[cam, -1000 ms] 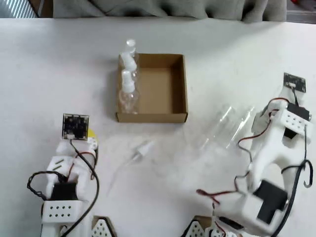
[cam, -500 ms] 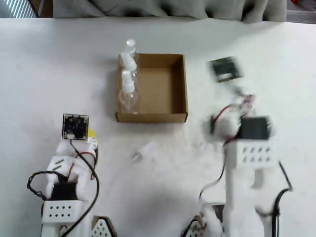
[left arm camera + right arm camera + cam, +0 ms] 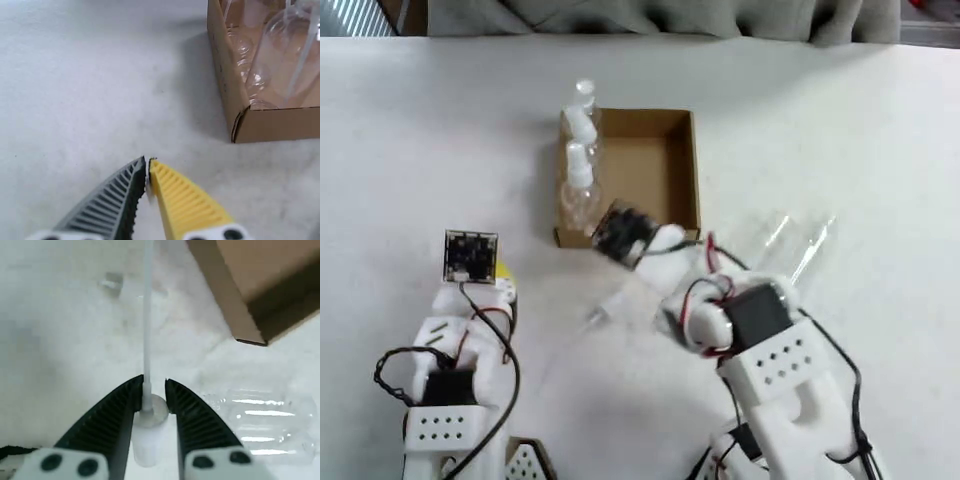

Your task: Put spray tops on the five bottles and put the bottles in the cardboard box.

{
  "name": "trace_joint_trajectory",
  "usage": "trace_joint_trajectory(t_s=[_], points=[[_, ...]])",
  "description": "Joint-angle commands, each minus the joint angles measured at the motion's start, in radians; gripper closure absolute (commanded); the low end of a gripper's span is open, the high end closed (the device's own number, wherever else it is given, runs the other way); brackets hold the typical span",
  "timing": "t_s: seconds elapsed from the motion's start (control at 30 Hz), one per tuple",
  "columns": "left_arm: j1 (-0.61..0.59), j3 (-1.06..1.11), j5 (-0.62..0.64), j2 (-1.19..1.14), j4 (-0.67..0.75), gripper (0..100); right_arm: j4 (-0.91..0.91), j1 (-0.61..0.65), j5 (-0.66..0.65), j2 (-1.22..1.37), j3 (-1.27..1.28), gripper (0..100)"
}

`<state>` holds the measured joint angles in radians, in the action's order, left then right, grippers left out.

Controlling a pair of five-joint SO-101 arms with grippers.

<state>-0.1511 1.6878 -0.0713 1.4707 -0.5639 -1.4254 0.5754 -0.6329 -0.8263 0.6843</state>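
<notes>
A white spray top [image 3: 610,300] lies on the table in front of the cardboard box [image 3: 665,232], its thin tube pointing toward the near left. My right gripper [image 3: 151,386] is down over it, shut on the spray top [image 3: 148,432] at its collar, the tube [image 3: 147,315] running out ahead. Clear bottles [image 3: 578,185] with spray tops stand along the box's left side, also seen as bottles [image 3: 280,55] in the left wrist view. Loose clear bottles [image 3: 790,250] lie right of the box. My left gripper [image 3: 147,164] is shut and empty, low over the table left of the box [image 3: 265,125].
One clear bottle [image 3: 260,420] lies just beside my right gripper, near the box corner [image 3: 250,335]. A small clear bit [image 3: 111,281] lies farther out on the table. My left arm [image 3: 460,340] stands at the near left.
My right arm has swung from the table's right side across to the front of the box and come down on the spray top. The left arm has not moved.
</notes>
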Motion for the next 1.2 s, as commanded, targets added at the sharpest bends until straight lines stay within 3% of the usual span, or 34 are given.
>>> trace_joint_trajectory(t_s=[0.0,0.23,0.47,0.53,0.7,0.87,1.03,1.17], points=[[-0.01,-0.034,-0.003,0.018,0.026,97,0.024,0.071,-0.074,-0.022,0.046,98.1],[-0.01,-0.034,-0.003,0.018,0.026,97,0.205,0.151,-0.173,-0.013,0.236,96.9],[-0.01,-0.034,-0.003,0.018,0.026,97,0.288,0.156,-0.184,-0.013,0.354,74.3],[-0.008,-0.034,-0.003,0.018,0.026,97,0.283,0.154,-0.184,-0.021,0.354,71.7],[-0.007,-0.032,-0.005,0.018,0.026,97,0.188,0.13,-0.18,-0.022,0.264,78.3],[-0.007,-0.031,-0.005,0.018,0.026,97,0.005,-0.013,-0.178,-0.022,0.15,98.6],[-0.004,-0.031,-0.006,0.018,0.026,97,-0.03,-0.216,-0.187,-0.022,0.198,98.6],[-0.004,-0.029,-0.006,0.018,0.026,97,0.028,-0.274,-0.189,-0.022,0.301,98.2]])
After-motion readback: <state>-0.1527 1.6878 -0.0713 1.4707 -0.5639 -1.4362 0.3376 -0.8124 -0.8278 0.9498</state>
